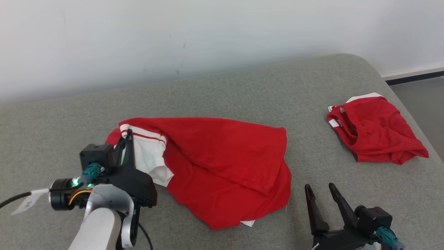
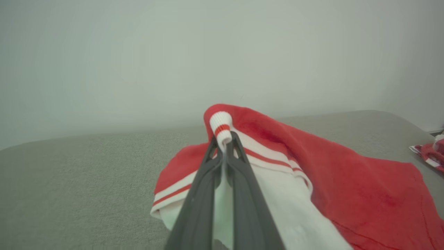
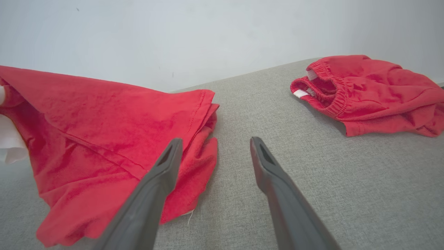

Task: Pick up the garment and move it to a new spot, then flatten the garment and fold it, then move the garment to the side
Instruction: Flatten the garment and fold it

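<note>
A red garment (image 1: 225,156) with white, red-striped trim lies crumpled in the middle of the grey cushion (image 1: 222,90). My left gripper (image 1: 127,136) is shut on its striped cuff at the garment's left end, lifting that edge a little. In the left wrist view the fingers (image 2: 239,163) pinch the white and red cuff (image 2: 221,126), with the garment (image 2: 364,194) trailing to the right. My right gripper (image 1: 319,189) stands open at the lower right, just right of the garment's hem, holding nothing. The right wrist view shows its fingertips (image 3: 215,142) apart beside the red garment (image 3: 104,128).
A second red garment (image 1: 374,130) with an elastic waistband lies bunched near the cushion's right edge, the same pile as the red garment (image 3: 367,93) in the right wrist view. A pale wall (image 1: 208,34) runs behind the cushion. Floor (image 1: 425,100) lies beyond the right edge.
</note>
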